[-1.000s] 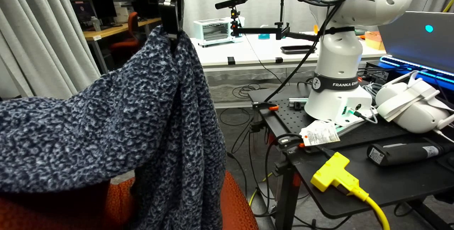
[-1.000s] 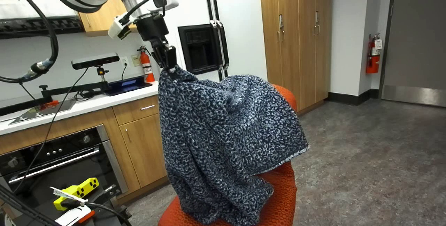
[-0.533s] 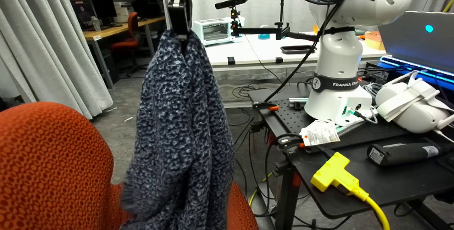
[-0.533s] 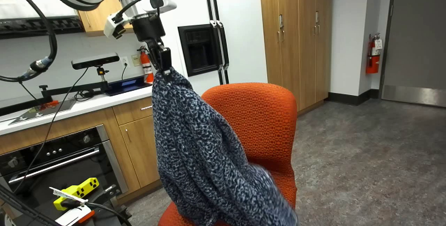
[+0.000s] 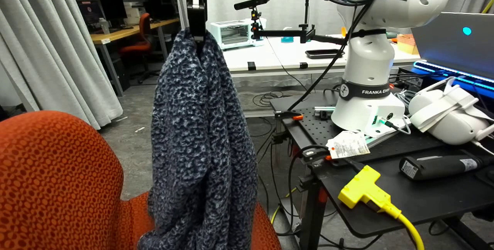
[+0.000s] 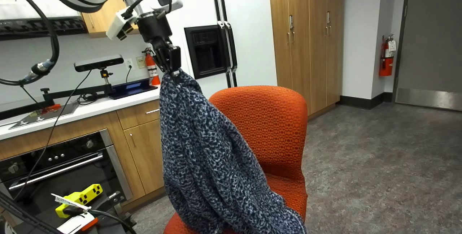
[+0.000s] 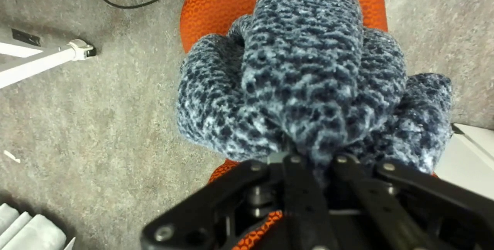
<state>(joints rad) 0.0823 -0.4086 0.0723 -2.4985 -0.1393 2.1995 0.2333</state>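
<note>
The gripper [image 5: 198,38], closed tight, pinches a bunched peak of dark blue fleece blanket [image 6: 216,161], which hangs over the seat [image 5: 135,216] of an orange upholstered chair [image 6: 261,124]. Its weight could drag it from so small a pinch; above the seat, a gap parts its folds from the backrest's curved edge [image 5: 117,149].

The fingers [image 6: 175,57] pinch a speckled blanket [image 6: 213,158] hanging down over an orange chair [image 6: 265,122]

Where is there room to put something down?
Bare floor lies between the orange chair and the gray door. The black table has a small free patch between the yellow power block and dark gadget. It's crowded at the seat, where fluffy cloth hangs from the pincer, and around the robot base and headset.
</note>
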